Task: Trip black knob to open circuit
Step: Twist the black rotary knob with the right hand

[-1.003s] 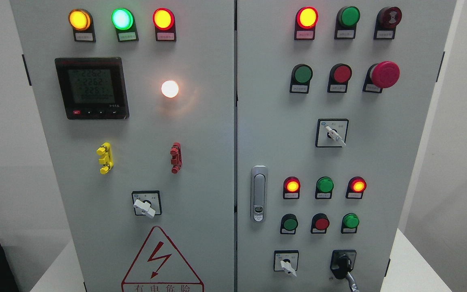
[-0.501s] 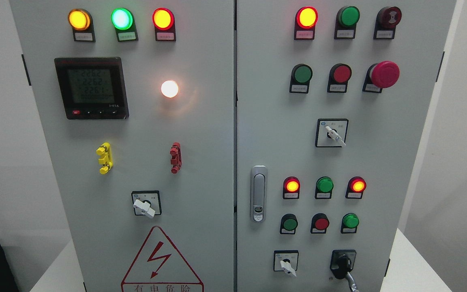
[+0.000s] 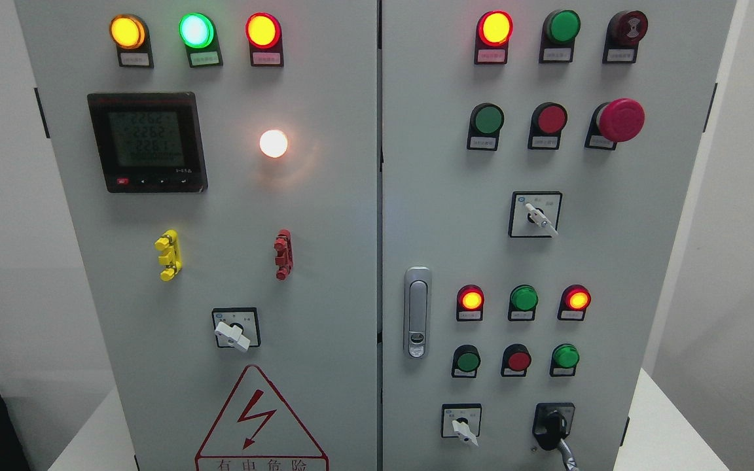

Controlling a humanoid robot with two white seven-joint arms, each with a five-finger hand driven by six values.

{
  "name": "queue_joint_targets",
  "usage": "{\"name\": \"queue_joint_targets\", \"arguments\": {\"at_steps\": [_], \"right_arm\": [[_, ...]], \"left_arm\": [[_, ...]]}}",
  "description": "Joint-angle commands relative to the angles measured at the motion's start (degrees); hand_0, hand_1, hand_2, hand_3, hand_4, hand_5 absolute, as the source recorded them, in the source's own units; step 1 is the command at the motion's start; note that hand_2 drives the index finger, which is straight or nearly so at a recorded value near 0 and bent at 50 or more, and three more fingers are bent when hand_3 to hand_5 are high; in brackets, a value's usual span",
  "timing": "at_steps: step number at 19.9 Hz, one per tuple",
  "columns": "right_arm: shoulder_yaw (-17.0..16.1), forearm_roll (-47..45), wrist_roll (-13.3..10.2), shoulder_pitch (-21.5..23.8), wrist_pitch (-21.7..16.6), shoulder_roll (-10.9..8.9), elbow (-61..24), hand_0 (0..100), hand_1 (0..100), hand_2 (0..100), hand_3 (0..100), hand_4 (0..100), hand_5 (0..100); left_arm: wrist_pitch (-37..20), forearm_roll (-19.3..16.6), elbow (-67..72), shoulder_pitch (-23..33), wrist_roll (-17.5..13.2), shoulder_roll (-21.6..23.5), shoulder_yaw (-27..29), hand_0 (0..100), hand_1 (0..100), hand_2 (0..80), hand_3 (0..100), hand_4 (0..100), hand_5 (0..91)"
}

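The black knob [image 3: 552, 426] sits at the bottom right of the grey cabinet's right door [image 3: 612, 261], on a black square plate, its handle pointing down and slightly right. A white-handled selector [image 3: 463, 430] stands just left of it. Neither of my hands nor arms shows anywhere in the head view.
The right door also carries lit red lamps [image 3: 495, 28], green and red push buttons, a red mushroom stop button [image 3: 620, 120], another selector [image 3: 538, 217] and a metal door latch [image 3: 417, 312]. The left door holds a meter [image 3: 147, 141], a white lamp [image 3: 273, 143] and a selector [image 3: 233, 333].
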Motion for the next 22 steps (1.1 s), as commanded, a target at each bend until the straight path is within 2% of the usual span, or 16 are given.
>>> {"name": "queue_joint_targets", "arguments": {"at_steps": [1, 22], "right_arm": [[2.45, 0.22, 1.63, -1.44, -1.23, 0.06, -3.06, 57, 75, 0, 100, 100, 94], [3.16, 0.22, 1.28, -1.53, -1.14, 0.06, -3.77, 57, 75, 0, 100, 100, 94]], "left_arm": [[0.07, 0.14, 0.06, -0.02, 0.02, -0.05, 0.05, 12, 39, 0.0, 0, 0, 0.0], [0.07, 0.14, 0.06, -0.02, 0.02, -0.05, 0.05, 12, 39, 0.0, 0, 0, 0.0]]}}
